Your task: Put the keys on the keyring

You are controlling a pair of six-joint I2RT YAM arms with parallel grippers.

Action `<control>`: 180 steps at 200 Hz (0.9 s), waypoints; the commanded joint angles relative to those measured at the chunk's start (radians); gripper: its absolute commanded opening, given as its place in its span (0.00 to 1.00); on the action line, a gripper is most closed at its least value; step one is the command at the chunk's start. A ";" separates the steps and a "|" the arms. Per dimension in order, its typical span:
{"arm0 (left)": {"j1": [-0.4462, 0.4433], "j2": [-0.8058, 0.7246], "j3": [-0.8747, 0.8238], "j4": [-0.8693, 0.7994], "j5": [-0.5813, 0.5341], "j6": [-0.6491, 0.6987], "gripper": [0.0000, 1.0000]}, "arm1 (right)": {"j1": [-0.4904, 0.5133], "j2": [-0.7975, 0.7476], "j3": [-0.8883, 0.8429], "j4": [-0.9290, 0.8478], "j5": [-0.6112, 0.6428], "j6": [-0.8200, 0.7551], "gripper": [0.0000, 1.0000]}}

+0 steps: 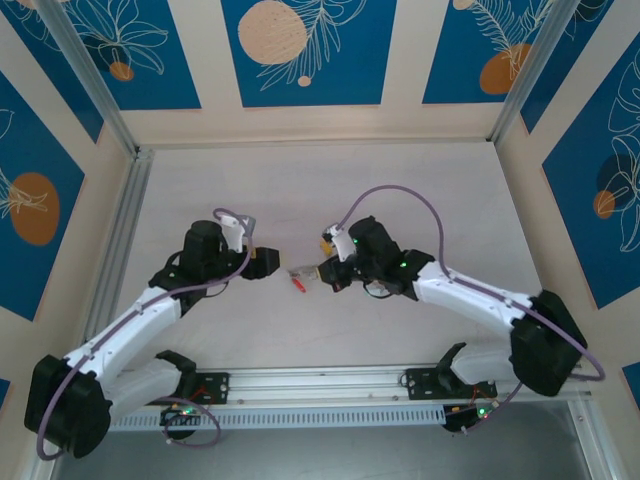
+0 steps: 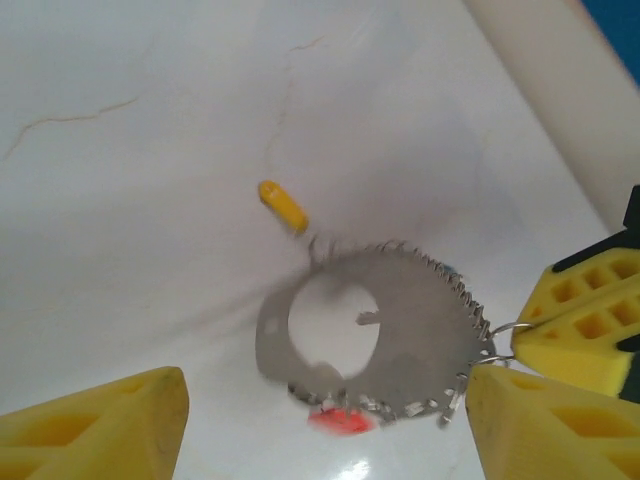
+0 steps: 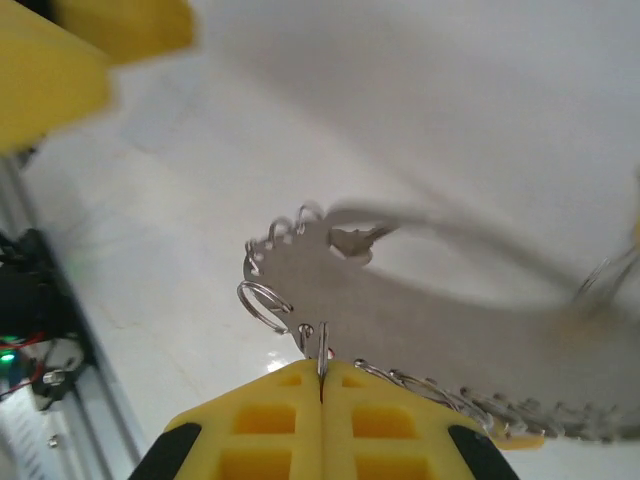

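Note:
The keyring, a flat grey disc with a hole and a fringe of small wire loops, hangs well above the table. My right gripper is shut on a wire loop at its rim; its yellow fingers show on the right of the left wrist view. My left gripper is open, one pad on each side below the ring, the right pad close to the fringe. A yellow key lies on the table beyond the ring. A red key hangs from the ring's near edge. From above, the keyring sits between both grippers, the red key just below it.
The white tabletop stretches behind the grippers to the patterned back wall. An aluminium rail runs along the near edge between the arm bases. A metal frame post borders the table on the left.

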 commanded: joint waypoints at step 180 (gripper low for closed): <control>-0.193 -0.223 0.043 0.421 0.517 -0.098 0.20 | 0.047 -0.231 0.163 0.134 -0.483 -0.291 0.00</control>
